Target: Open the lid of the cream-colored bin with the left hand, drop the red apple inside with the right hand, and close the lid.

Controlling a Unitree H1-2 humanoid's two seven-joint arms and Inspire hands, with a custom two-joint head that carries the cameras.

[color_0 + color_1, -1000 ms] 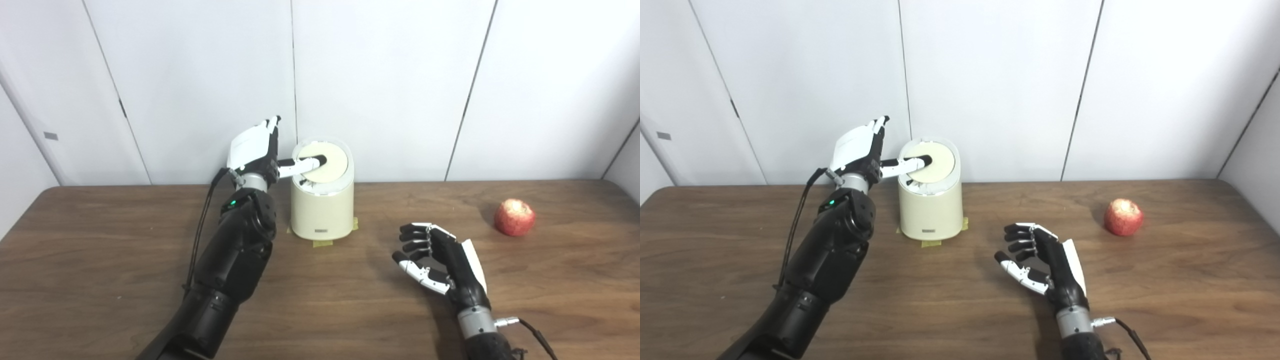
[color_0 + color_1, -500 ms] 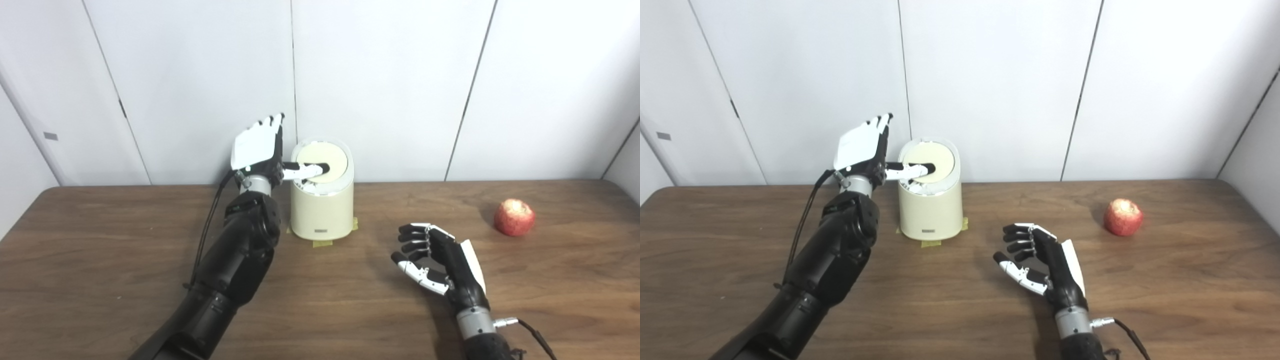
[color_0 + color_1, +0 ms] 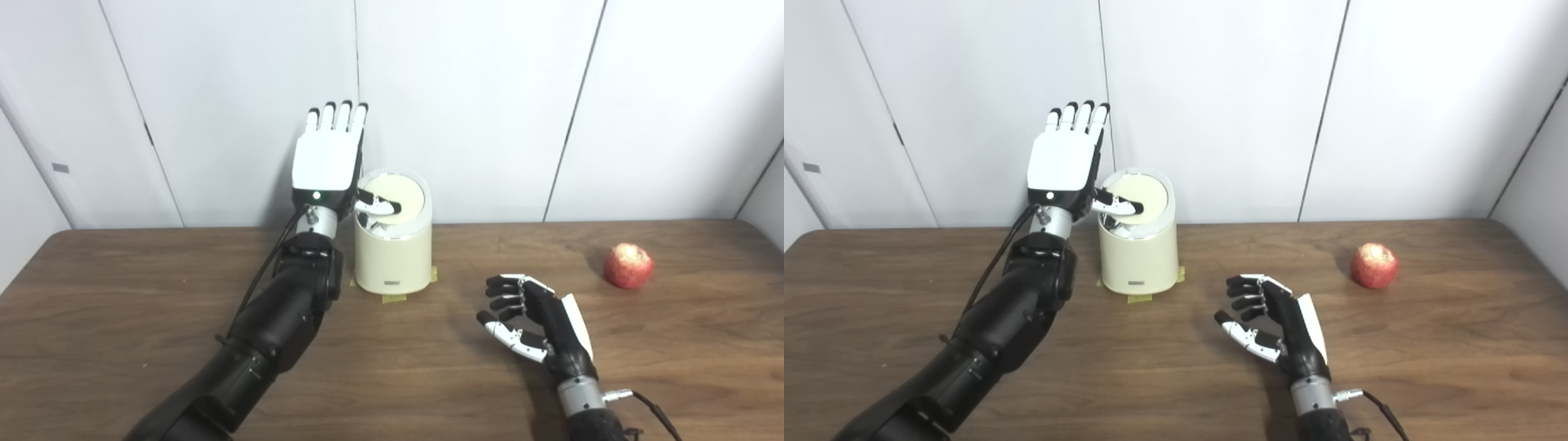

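Lid-opening barely begun — apple untouched.

Left eye view: the left hand (image 3: 325, 160) stands upright at the bin's (image 3: 394, 257) 9 o'clock, fingers straight and spread, holding nothing, only its thumb lying across the lid (image 3: 401, 197), which still looks seated. The apple (image 3: 628, 265) sits on the table (image 3: 122, 318) at the bin's 3 o'clock, well apart.
Right eye view: the right hand (image 3: 1274, 324) hovers on its side at the bin's 5 o'clock, fingers loosely curled and empty — the apple (image 3: 1374, 265) lies off at its 2 o'clock. Judged from this, opening, dropping and closing all remain.
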